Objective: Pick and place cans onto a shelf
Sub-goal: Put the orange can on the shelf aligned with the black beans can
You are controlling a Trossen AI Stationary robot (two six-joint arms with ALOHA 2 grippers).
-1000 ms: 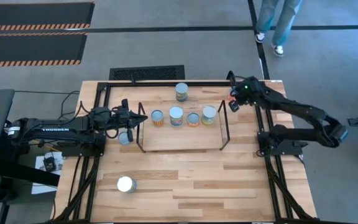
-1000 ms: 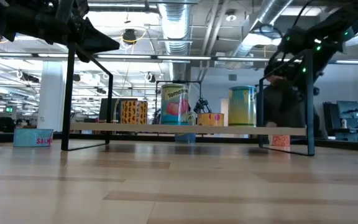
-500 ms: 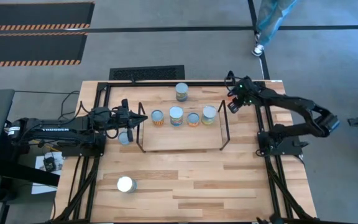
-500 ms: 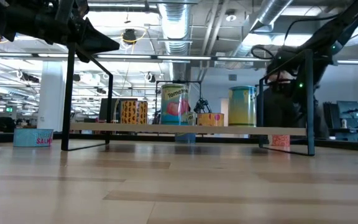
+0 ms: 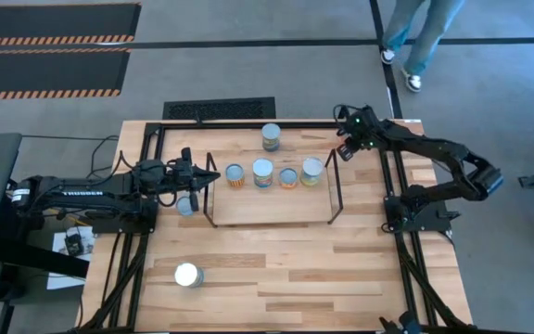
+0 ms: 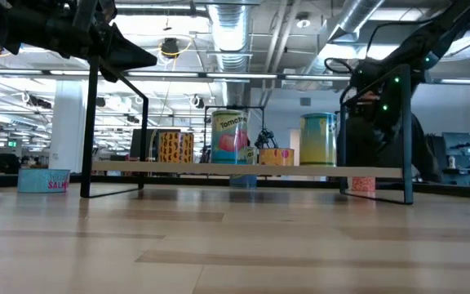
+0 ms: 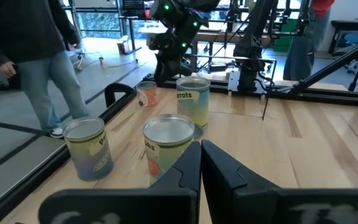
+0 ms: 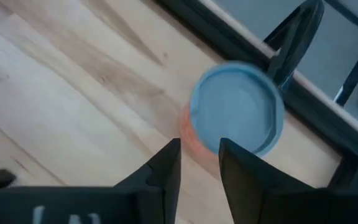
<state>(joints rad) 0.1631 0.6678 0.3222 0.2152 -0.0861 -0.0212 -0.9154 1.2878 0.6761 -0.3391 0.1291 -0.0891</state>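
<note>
Several cans stand in a row on the shelf, a low wooden board with black wire ends. Other cans stand on the table behind the shelf, left of it and near the front. My right gripper hangs open at the shelf's far right corner, fingers pointing down just short of an orange-labelled can with a blue-grey top, which stands on the table. My left gripper is shut with nothing in it, level above the shelf's left end.
The shelf's black wire upright rises close beside my right gripper. The black frame rail runs along the table's far edge. A person's legs walk on the floor beyond the table. Bare wood lies in front of the shelf.
My right arm has shifted a little toward the table's far edge above the orange-labelled can, its elbow swinging. The person beyond the table has walked on. The cans on the shelf and my left arm have stayed in place.
</note>
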